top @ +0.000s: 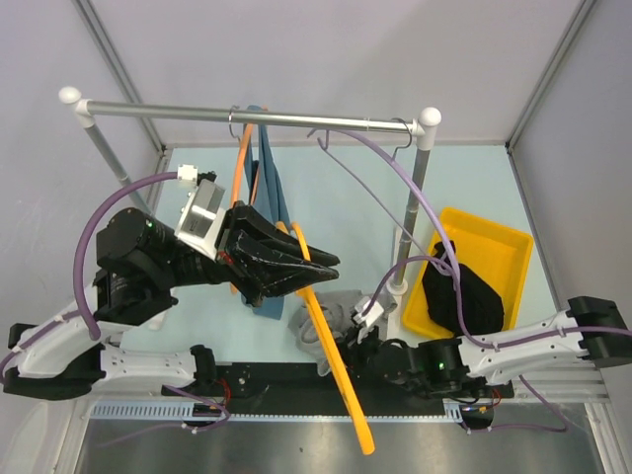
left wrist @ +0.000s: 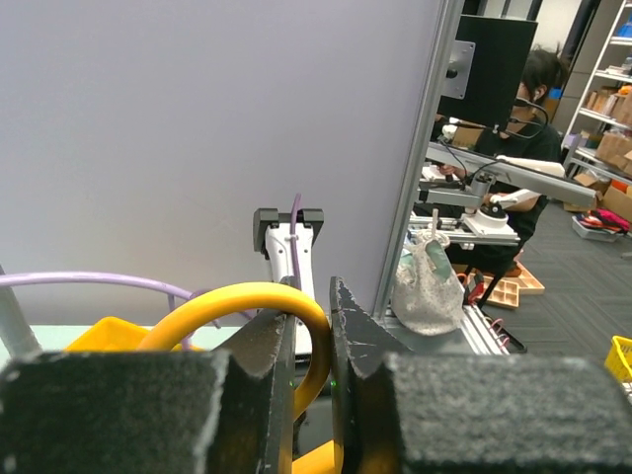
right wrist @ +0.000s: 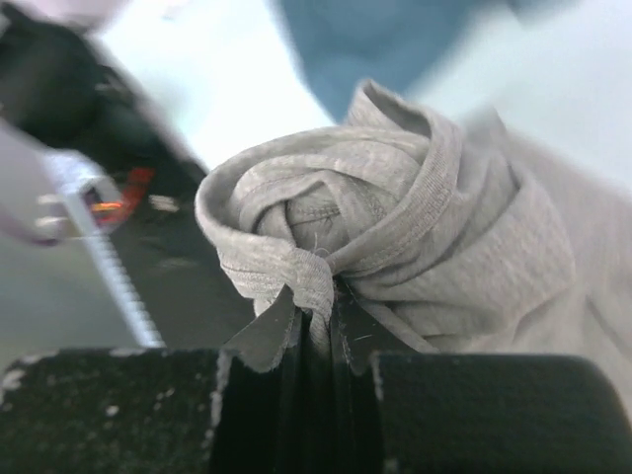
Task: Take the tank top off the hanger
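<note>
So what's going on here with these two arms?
The left claw is shut on the orange hanger, holding it out at a slant over the table. The right claw is shut on a fold of the grey tank top, which sits bunched up beside the hanger. Whether the top is fully free of the hanger cannot be told from these views.

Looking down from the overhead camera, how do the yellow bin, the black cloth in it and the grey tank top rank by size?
Largest: the yellow bin.
Next: the black cloth.
Smallest: the grey tank top, though it is bunched up and partly behind the orange hanger.
</note>
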Available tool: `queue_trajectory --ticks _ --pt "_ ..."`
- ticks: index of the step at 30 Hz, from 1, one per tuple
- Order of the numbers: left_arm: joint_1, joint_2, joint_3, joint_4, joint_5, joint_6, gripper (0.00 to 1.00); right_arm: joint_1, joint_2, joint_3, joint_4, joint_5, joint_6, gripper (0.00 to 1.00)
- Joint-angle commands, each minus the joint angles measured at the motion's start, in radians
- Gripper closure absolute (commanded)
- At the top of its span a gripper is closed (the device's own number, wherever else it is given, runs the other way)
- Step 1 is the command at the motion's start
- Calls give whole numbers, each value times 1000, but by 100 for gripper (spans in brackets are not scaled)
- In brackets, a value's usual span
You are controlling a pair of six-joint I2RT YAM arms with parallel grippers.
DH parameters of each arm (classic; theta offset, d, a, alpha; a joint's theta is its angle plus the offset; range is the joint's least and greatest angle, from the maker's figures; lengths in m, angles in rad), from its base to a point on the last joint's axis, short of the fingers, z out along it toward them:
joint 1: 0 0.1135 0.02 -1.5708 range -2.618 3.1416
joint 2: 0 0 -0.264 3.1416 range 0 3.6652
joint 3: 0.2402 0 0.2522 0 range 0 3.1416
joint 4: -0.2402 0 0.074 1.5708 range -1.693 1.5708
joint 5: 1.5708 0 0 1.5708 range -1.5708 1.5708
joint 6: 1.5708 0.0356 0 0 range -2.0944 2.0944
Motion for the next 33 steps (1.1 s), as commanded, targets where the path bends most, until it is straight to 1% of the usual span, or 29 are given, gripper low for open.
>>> queue_trajectory --ticks 1,4,6,7,8,9,10,13,15,16,18,19,21,22,24,25,26,27,28,29,31,32,33 --pt "-3 19 71 0 -9 42 100 37 -67 169 -37 -77 -279 100" --pt "-3 1 78 9 8 39 100 85 -99 293 -91 -45 -358 100" --pt "-3 -14 73 14 27 48 100 108 -105 405 -160 0 -404 100" --pt "-3 -31 72 20 31 54 100 113 -108 443 -221 5 -420 100" --pt "-3 -39 70 23 37 57 100 113 -105 483 -247 35 -433 100" --pt "-3 -42 72 25 42 68 100 116 -107 568 -272 50 -457 100" --pt "-3 -44 73 25 51 71 100 117 -105 603 -308 66 -476 100" --pt "-3 -48 82 22 85 80 100 119 -93 765 -385 150 -551 100" --pt "-3 -60 79 19 88 85 100 117 -87 865 -393 213 -606 100" --pt "-3 -67 75 20 86 86 100 116 -85 891 -376 236 -679 100" --pt "-3 -93 44 38 80 88 100 108 -76 943 -332 288 -776 100" --pt "-3 -99 21 46 79 88 100 103 -67 1003 -286 323 -878 100" --pt "-3 -97 19 43 73 89 100 82 -28 1087 -263 339 -957 100" --pt "-3 -94 25 37 76 94 100 77 -15 1168 -237 344 -1041 100" --pt "-3 -81 29 31 77 95 100 67 27 1222 -176 350 -1167 100" --pt "-3 -77 26 32 77 95 100 67 45 1279 -93 350 -1230 100" --pt "-3 -74 26 35 77 92 100 62 62 1307 -42 357 -1390 100" --pt "-3 -70 26 37 76 91 100 54 96 1340 51 359 -1457 100" --pt "-3 -58 33 37 79 91 100 47 110 1371 81 341 -1521 100" --pt "-3 -50 38 31 79 88 100 24 125 1447 98 327 -1604 100" --pt "-3 -25 55 31 94 82 100 -22 180 1515 142 298 -1671 100" --pt "-3 -19 58 35 99 77 100 -72 205 1601 142 290 -1695 100" --pt "-3 -13 61 38 105 75 100 -90 252 1643 127 285 -1707 100"
